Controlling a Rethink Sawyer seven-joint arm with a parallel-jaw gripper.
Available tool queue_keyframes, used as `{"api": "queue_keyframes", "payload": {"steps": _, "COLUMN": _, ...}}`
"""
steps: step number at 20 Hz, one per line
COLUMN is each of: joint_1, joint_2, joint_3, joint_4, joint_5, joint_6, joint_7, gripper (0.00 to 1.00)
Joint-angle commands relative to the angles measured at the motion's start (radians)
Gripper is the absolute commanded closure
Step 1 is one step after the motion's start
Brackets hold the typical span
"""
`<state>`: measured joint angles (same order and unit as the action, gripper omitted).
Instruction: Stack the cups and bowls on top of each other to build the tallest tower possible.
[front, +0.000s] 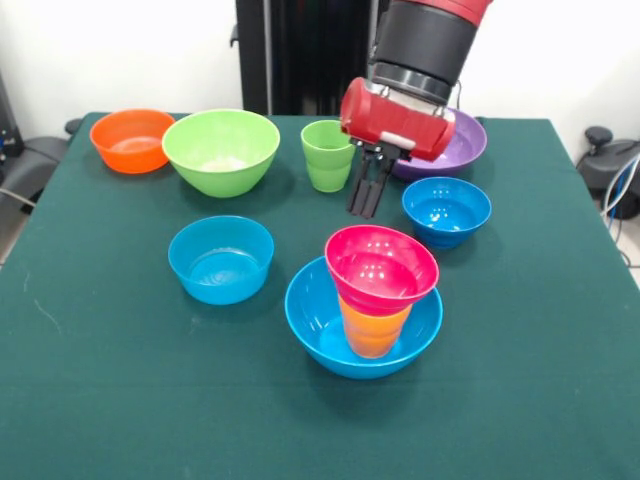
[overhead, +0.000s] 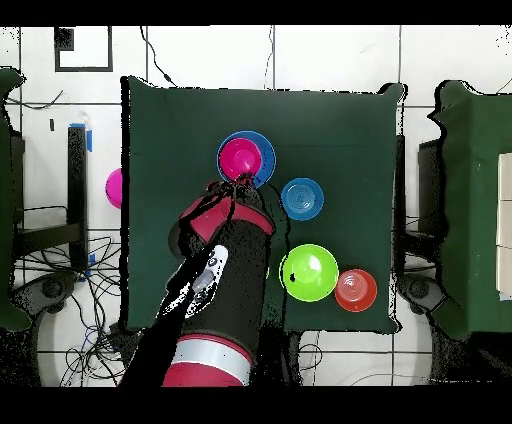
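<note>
Pink-red bowl (front: 381, 268) sits tilted on the orange-yellow cup (front: 372, 330) inside the large blue bowl (front: 318, 322), near the tabletop (front: 120, 400) centre. Your tool (front: 366, 195) hangs empty just behind the tower, fingers together. Judgement: a nudge could tip that bowl off. No readable writing anywhere.

Green-clothed table (front: 100, 400) under scattered bowls (front: 221, 259) and cup (front: 328, 155)
</note>
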<state>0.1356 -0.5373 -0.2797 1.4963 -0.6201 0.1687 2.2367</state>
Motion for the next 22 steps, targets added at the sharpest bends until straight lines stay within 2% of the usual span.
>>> {"api": "queue_keyframes", "payload": {"steps": 1, "joint_1": -0.039, "joint_2": 0.028, "joint_3": 0.065, "joint_4": -0.05, "joint_5": 0.025, "joint_6": -0.048, "joint_7": 0.077, "gripper": 1.0}}
{"api": "queue_keyframes", "payload": {"steps": 9, "joint_1": -0.118, "joint_2": -0.032, "joint_3": 0.179, "joint_4": -0.046, "joint_5": 0.033, "joint_6": 0.038, "joint_7": -0.02, "gripper": 1.0}}
{"api": "queue_keyframes", "payload": {"steps": 16, "joint_1": -0.125, "joint_2": -0.007, "joint_3": 0.201, "joint_4": -0.071, "joint_5": 0.035, "joint_6": 0.037, "joint_7": -0.006, "gripper": 1.0}}
{"api": "queue_keyframes", "payload": {"steps": 22, "joint_1": -0.112, "joint_2": 0.037, "joint_3": 0.196, "joint_4": -0.092, "joint_5": 0.041, "joint_6": -0.004, "joint_7": 0.034, "gripper": 1.0}}
